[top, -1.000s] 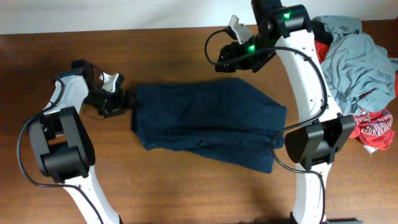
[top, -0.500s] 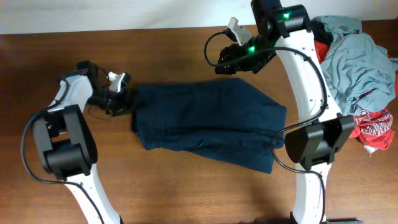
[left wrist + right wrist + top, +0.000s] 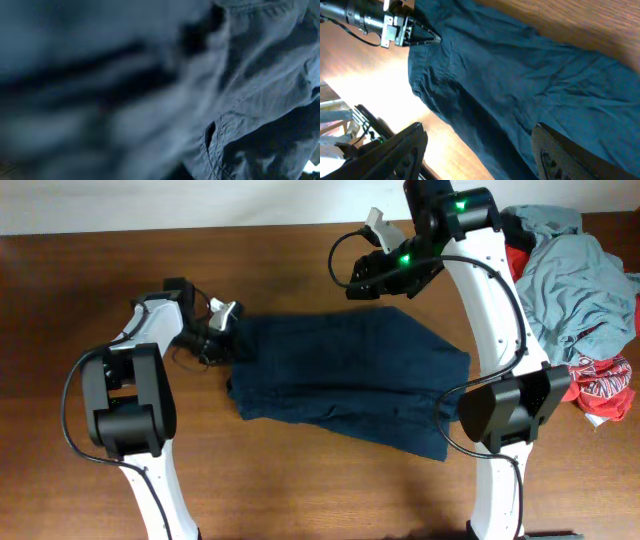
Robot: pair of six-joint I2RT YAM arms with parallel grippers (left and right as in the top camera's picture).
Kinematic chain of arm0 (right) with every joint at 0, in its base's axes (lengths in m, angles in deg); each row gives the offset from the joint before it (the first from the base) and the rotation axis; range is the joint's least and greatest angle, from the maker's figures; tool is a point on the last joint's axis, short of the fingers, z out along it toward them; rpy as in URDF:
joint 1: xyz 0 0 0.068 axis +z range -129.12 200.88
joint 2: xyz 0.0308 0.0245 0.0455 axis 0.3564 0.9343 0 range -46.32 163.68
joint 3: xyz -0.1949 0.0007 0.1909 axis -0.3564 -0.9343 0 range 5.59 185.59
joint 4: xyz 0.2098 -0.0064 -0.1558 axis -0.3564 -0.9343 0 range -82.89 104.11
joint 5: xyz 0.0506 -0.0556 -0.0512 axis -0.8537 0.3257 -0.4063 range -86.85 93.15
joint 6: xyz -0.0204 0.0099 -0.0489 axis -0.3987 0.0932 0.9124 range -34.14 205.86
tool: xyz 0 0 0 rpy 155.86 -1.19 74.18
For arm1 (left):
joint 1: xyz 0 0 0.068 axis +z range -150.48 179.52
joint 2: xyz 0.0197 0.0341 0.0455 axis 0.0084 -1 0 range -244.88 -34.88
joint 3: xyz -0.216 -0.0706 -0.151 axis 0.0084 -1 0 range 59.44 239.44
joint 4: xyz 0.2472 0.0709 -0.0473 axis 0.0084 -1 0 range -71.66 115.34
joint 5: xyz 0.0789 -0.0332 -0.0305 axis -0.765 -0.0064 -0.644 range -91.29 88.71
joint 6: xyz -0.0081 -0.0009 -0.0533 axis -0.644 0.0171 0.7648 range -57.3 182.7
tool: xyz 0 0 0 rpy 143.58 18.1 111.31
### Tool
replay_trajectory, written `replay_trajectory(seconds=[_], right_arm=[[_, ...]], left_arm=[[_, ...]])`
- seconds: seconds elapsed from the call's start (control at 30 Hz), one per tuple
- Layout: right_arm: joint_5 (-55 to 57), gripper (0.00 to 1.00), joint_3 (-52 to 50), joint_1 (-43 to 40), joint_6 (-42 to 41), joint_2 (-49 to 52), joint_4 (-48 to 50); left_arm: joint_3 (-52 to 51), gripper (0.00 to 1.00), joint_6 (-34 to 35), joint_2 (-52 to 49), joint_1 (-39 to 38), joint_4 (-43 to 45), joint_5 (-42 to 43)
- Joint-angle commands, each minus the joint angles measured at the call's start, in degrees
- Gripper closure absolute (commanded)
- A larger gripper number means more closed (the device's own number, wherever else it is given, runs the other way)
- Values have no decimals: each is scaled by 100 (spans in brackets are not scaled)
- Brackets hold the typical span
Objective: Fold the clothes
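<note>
- Spanning the whole overhead view, a brown wooden table (image 3: 300, 490) carries everything else.
- Lying spread and flat across the middle of the table, the dark navy garment (image 3: 350, 380) runs from its left edge near the table's centre-left to a wider right side. Creases and a stitched seam show along it.
- A pale grey-blue garment (image 3: 575, 280) sits crumpled in a heap at the table's far right corner, well apart from the navy one.
- A red, white-printed garment (image 3: 600, 385) is bunched against the near side of that heap, and more red shows under the heap's far edge.
- The right arm (image 3: 500, 330) reaches from its base at the near right up and over the far edge of the navy garment.
- The left arm (image 3: 130, 400) bends from its base at the near left towards the garment's left edge.
- The right gripper (image 3: 365, 280) hovers above the cloth with its fingers spread wide and nothing between them.
- The left gripper (image 3: 228, 345) has its fingers pressed together into a point, with the tips touching the navy garment's left edge. Whether a fold of cloth is caught between them cannot be told. Its own camera shows only dark, partly blurred cloth.
</note>
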Motion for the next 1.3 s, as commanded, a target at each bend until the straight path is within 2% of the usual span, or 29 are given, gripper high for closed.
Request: replay_trajectory(seconds=[0.0, 0.17, 0.27, 0.33, 0.4, 0.43, 0.6, 0.9, 1.13, 1.27], right_arm=[[-52, 29, 118, -39, 83, -238, -24], [297, 30, 116, -197, 52, -236, -63], [404, 39, 76, -240, 37, -225, -199], [442, 57, 17, -234, 55, -214, -289], [527, 86, -76, -216, 63, -205, -315], [535, 96, -175, -208, 83, -205, -293], [507, 96, -763, -197, 79, -205, 11], [-120, 96, -2479, -197, 76, -205, 1003], [-66, 96, -3342, -197, 57, -205, 2020], [326, 96, -3821, -197, -140, -195, 2758]], left_arm=[[2, 99, 308, -85, 129, 68, -9], [291, 99, 426, 33, 264, -256, -31], [531, 99, 428, 188, 337, -470, -133], [643, 99, 431, 337, 365, -501, -284], [761, 99, 433, 479, 387, -498, -573], [855, 99, 562, 557, 413, -503, -848], [1043, 99, 691, 697, 505, -520, -981], [1060, 99, 837, 732, 780, -468, -1008], [1080, 99, 833, 734, 990, -468, -1005], [1086, 99, 769, 734, 1038, -474, -1032]])
